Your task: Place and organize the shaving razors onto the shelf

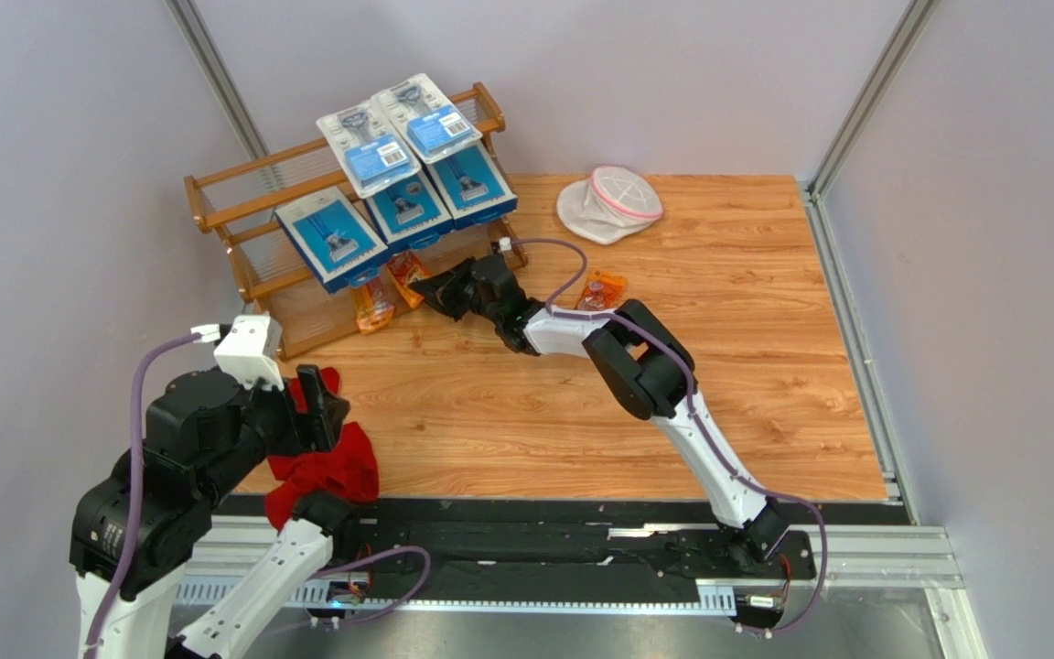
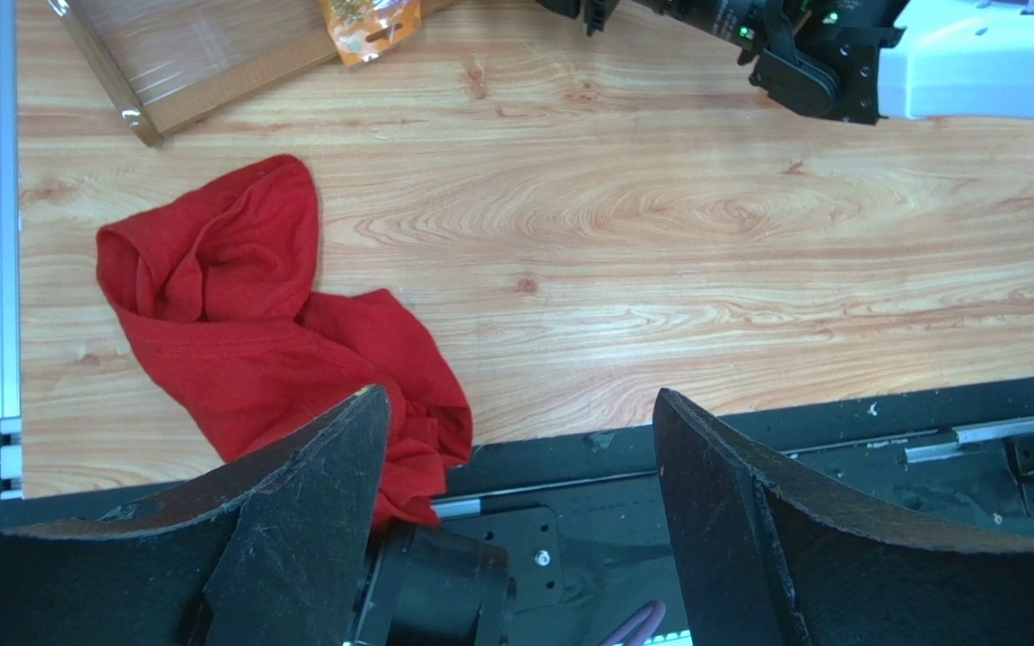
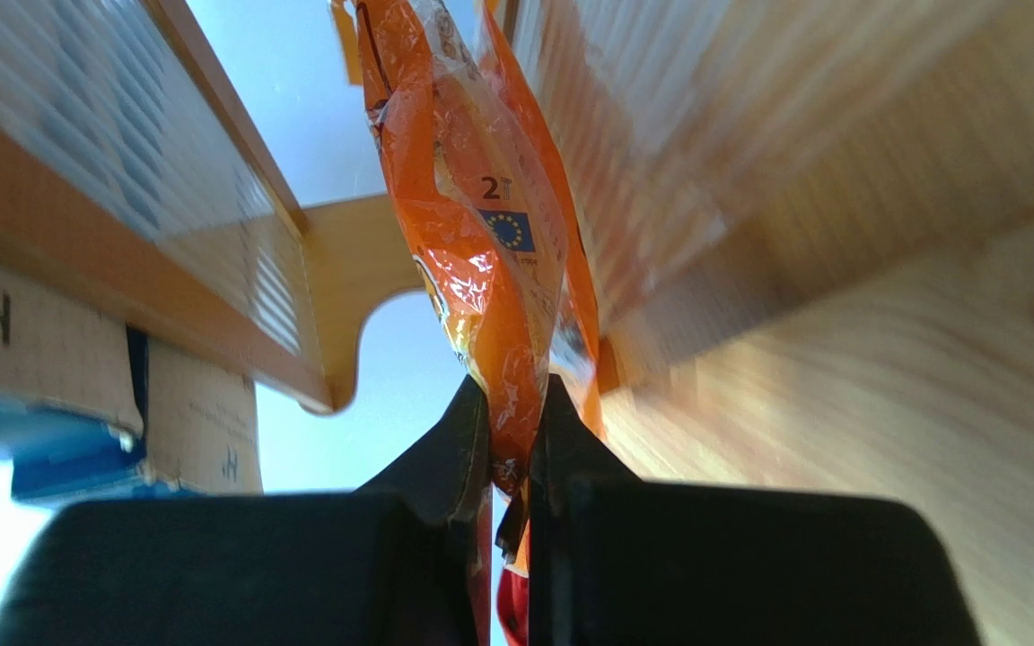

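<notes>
The wooden shelf (image 1: 251, 186) stands at the back left. Three flat blue boxes (image 1: 406, 206) lean on its lower tier, and two clear blister packs (image 1: 370, 144) lean on its upper tier. An orange bag (image 1: 375, 305) lies at the shelf's lower front. My right gripper (image 1: 425, 291) is at the shelf's lower tier, shut on a narrow orange bag (image 3: 482, 242); its fingertips (image 3: 462, 431) pinch the bag's lower end under a shelf rail (image 3: 105, 269). Another orange bag (image 1: 601, 290) lies on the table by the right arm. My left gripper (image 2: 523, 404) is open and empty.
A red cloth (image 1: 327, 467) lies crumpled at the near left, under my left gripper; it also shows in the left wrist view (image 2: 253, 323). A round white pouch with pink trim (image 1: 610, 202) sits at the back. Grey walls close in the wooden table (image 1: 711, 357).
</notes>
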